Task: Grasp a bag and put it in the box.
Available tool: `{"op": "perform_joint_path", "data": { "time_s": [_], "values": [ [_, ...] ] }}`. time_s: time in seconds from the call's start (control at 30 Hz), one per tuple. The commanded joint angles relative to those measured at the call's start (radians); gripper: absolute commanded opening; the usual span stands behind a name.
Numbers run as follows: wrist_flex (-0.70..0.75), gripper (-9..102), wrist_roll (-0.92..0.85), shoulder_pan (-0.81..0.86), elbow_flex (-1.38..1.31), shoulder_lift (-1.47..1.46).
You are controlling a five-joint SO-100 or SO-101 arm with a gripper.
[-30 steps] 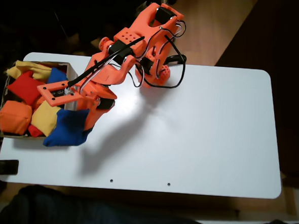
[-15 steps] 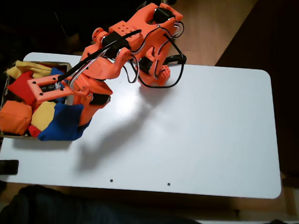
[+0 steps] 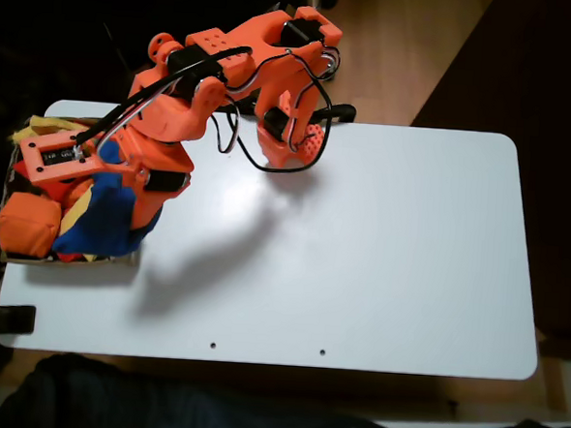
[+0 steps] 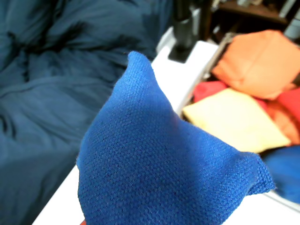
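Since the earlier frames, we note the gripper (image 3: 122, 199) has swung left, carrying the bag (image 3: 101, 224) clamped over the box (image 3: 2, 251) at left; transport nearly done, release remains.

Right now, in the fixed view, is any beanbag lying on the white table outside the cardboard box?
No. The white table carries no loose beanbag; the blue beanbag hangs from the end effector over the cardboard box.

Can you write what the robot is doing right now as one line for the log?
phase: carrying | end effector: shut on royal-blue square fabric beanbag | position: over brown cardboard box edge | box contents: orange, yellow, red beanbags | release: not yet
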Motion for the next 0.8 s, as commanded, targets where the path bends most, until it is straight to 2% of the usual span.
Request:
{"op": "perform_joint_path", "data": {
  "time_s": [0.0, 0.77],
  "values": [
    [0.018, 1, -0.003, 0.031, -0.132, -0.009],
    [0.034, 1, -0.003, 0.207, -0.364, -0.267]
  ]
}}
